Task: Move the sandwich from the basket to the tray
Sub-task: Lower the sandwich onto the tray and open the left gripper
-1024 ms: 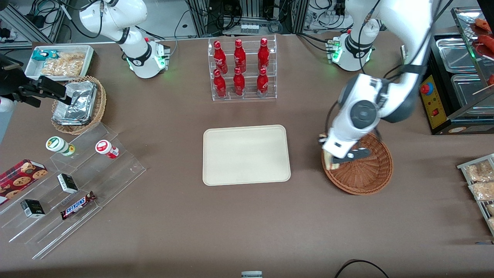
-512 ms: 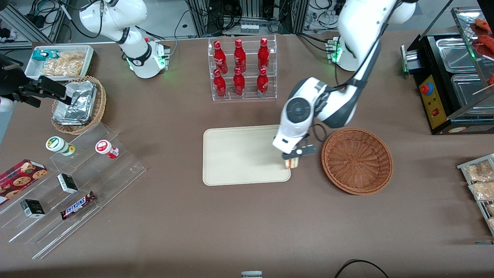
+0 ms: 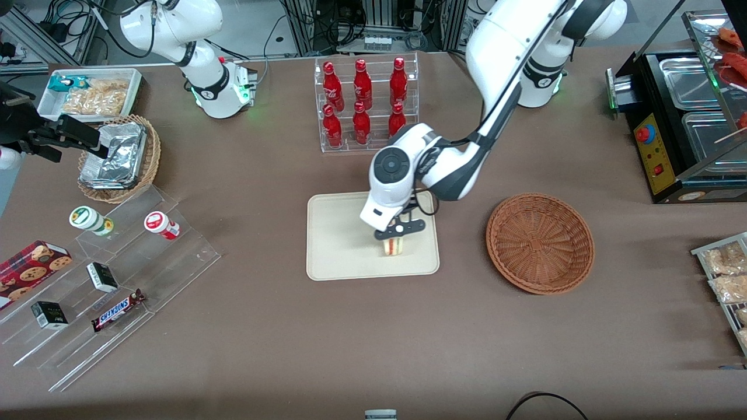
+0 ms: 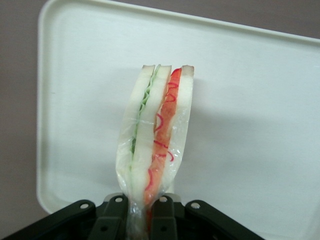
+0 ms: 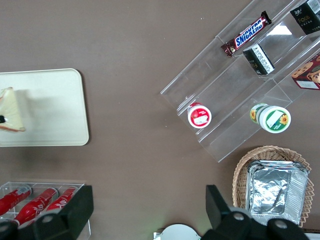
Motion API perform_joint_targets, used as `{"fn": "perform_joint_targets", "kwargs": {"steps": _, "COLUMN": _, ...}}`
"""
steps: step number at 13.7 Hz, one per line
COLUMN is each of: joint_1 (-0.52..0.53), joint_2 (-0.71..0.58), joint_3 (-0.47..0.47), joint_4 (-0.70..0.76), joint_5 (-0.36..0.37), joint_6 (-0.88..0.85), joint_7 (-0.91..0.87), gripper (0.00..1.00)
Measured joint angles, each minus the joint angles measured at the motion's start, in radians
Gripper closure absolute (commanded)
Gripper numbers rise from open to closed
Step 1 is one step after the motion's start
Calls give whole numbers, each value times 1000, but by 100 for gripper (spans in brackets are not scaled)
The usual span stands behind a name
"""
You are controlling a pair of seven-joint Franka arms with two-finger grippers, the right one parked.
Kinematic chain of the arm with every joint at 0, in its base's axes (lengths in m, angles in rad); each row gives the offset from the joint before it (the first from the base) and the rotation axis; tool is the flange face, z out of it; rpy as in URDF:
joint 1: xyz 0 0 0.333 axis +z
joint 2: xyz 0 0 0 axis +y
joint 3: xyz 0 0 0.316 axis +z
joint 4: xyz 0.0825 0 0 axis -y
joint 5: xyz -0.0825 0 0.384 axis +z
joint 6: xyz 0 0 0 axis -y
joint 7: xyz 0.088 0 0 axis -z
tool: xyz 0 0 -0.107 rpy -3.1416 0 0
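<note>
My left gripper (image 3: 395, 233) is shut on the sandwich (image 3: 394, 246), a wrapped wedge of pale bread with green and red-orange filling. It hangs over the cream tray (image 3: 338, 245), on the part nearer the front camera and toward the basket. In the left wrist view the black fingers (image 4: 116, 220) pinch the sandwich's (image 4: 155, 135) narrow end, with the tray (image 4: 250, 100) beneath it. The sandwich also shows in the right wrist view (image 5: 12, 116) over the tray (image 5: 55, 110). The round reddish-brown basket (image 3: 540, 242) sits empty beside the tray, toward the working arm's end.
A clear rack of red bottles (image 3: 365, 105) stands farther from the front camera than the tray. A clear stepped shelf with snacks (image 3: 111, 280), a tan basket of foil packets (image 3: 119, 156) and a white snack bin (image 3: 90, 93) lie toward the parked arm's end.
My gripper has carried the sandwich out of the basket, past the tray's edge, to over the tray. The basket is left empty.
</note>
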Motion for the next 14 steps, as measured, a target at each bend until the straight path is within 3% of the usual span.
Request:
{"fn": "perform_joint_targets", "kwargs": {"steps": 3, "joint_1": -19, "joint_2": 53, "joint_3": -1, "joint_4": 66, "joint_5": -1, "joint_6": -2, "joint_7": -4, "gripper": 96}}
{"fn": "perform_joint_targets", "kwargs": {"steps": 4, "joint_1": -27, "joint_2": 72, "joint_3": -1, "joint_4": 80, "joint_5": -1, "joint_6": -2, "joint_7": -10, "gripper": 91}}
{"fn": "perform_joint_targets", "kwargs": {"steps": 5, "joint_1": -32, "joint_2": 86, "joint_3": -1, "joint_4": 90, "joint_5": -1, "joint_6": -2, "joint_7": -15, "gripper": 73}}
{"fn": "perform_joint_targets", "kwargs": {"steps": 6, "joint_1": -35, "joint_2": 97, "joint_3": -2, "joint_4": 96, "joint_5": -1, "joint_6": -2, "joint_7": -17, "gripper": 28}}
{"fn": "perform_joint_targets", "kwargs": {"steps": 7, "joint_1": -36, "joint_2": 102, "joint_3": -2, "joint_4": 100, "joint_5": -1, "joint_6": -2, "joint_7": -18, "gripper": 10}}
{"fn": "perform_joint_targets", "kwargs": {"steps": 8, "joint_1": -36, "joint_2": 103, "joint_3": -1, "joint_4": 102, "joint_5": -1, "joint_6": -2, "joint_7": -20, "gripper": 0}}
{"fn": "perform_joint_targets", "kwargs": {"steps": 14, "joint_1": -33, "joint_2": 79, "joint_3": 0, "joint_4": 142, "joint_5": -1, "joint_6": -9, "joint_7": -48, "gripper": 0}}
